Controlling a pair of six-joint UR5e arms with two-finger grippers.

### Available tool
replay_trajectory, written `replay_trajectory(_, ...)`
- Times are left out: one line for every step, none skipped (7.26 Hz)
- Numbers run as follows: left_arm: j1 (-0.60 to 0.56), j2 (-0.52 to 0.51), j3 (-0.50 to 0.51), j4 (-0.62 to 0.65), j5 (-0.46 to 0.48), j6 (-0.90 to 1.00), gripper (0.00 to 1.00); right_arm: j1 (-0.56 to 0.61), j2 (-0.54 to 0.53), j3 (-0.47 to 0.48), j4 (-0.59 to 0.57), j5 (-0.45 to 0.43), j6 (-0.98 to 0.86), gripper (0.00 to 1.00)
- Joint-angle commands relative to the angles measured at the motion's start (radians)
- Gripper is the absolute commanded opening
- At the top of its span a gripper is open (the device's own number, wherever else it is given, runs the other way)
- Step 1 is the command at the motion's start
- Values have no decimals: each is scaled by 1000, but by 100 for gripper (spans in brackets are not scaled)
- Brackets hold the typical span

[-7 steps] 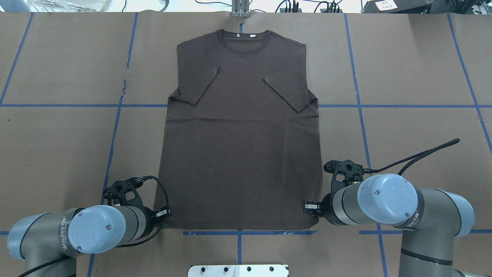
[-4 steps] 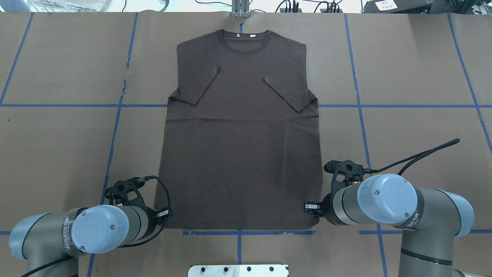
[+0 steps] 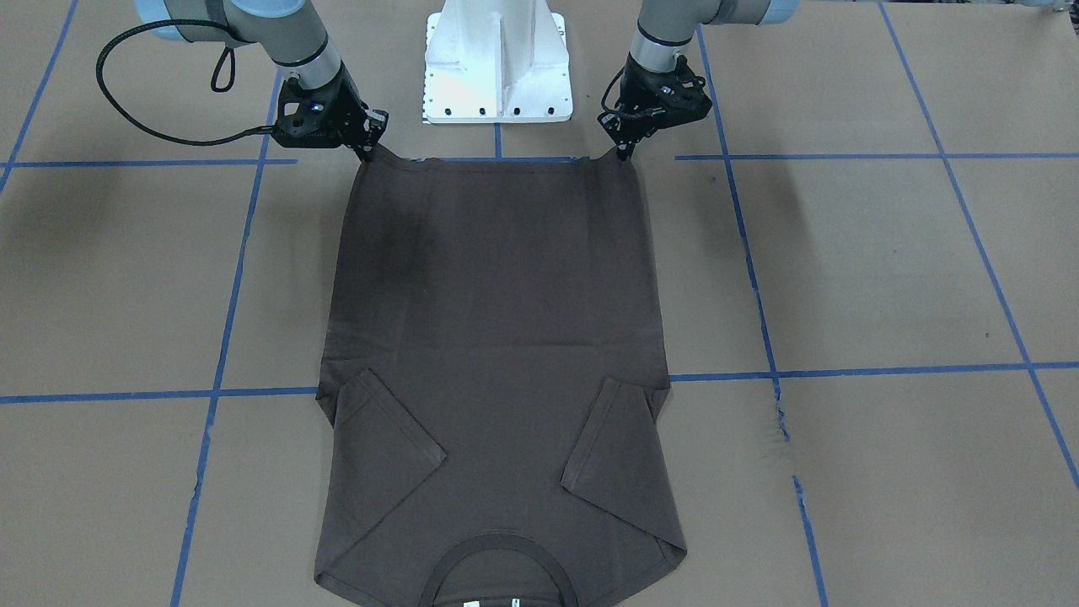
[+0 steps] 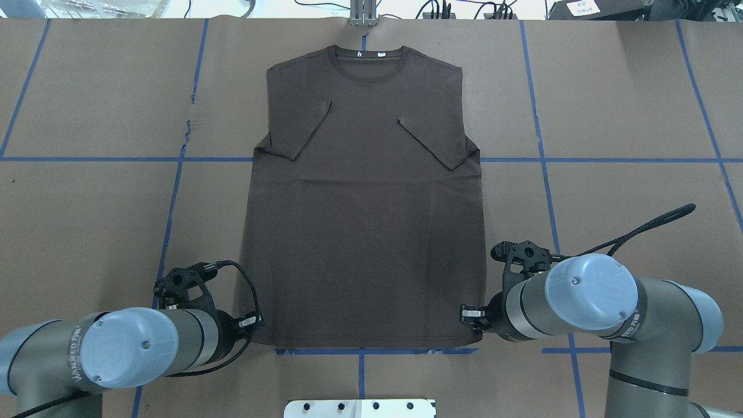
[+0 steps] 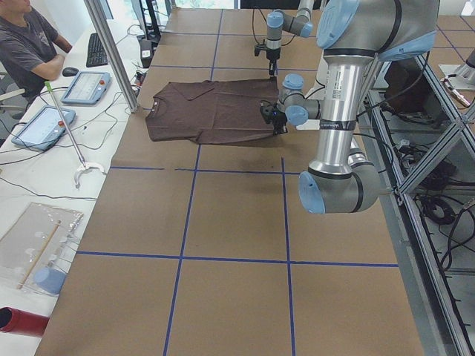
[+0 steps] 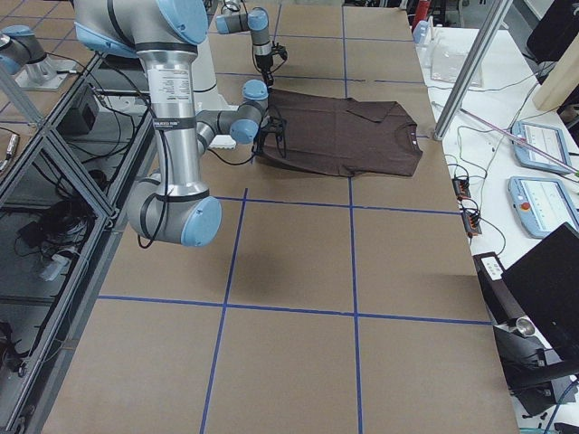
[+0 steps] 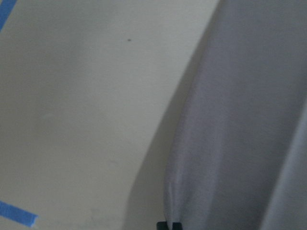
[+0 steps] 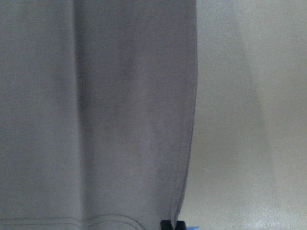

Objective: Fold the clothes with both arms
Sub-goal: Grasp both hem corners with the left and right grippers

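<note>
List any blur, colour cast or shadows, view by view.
Left wrist and right wrist views: soft focus, shirt washed to grey. Front-facing view: faint shadows on the table either side of the shirt. Overhead view: sharp, evenly lit.

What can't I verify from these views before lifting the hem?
1. How much of the dark brown short-sleeved T-shirt each tool pinches: overhead, the left tool and right tool cover the pinched cloth; both wrist views crop the fingertips at the bottom edge.
2. Ribbed collar: cut by the front view's lower edge.
3. Fabric detail: wrist views are blurred.
</note>
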Motion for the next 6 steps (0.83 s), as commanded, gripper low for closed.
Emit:
replay_trajectory(-1, 32, -135, 86, -18, 72, 0, 7, -16, 60, 0, 64, 0, 0)
replay_trajectory(4, 30, -226, 199, -75, 120, 0, 9, -35, 89, 0, 99, -2, 0)
replay_trajectory(50, 32, -293, 255, -83, 126, 0, 10, -84, 141, 0, 130, -8, 0)
replay_trajectory(114, 27, -321, 266, -83, 94, 0, 9, -133, 182, 0, 159, -20, 0)
replay_trajectory(186, 21, -356, 268, -81, 47, 0, 9, -164, 189, 40, 178, -21, 0)
replay_trajectory(190, 21, -373, 271, -81, 43, 0, 12, -202, 186, 101, 199, -21, 0)
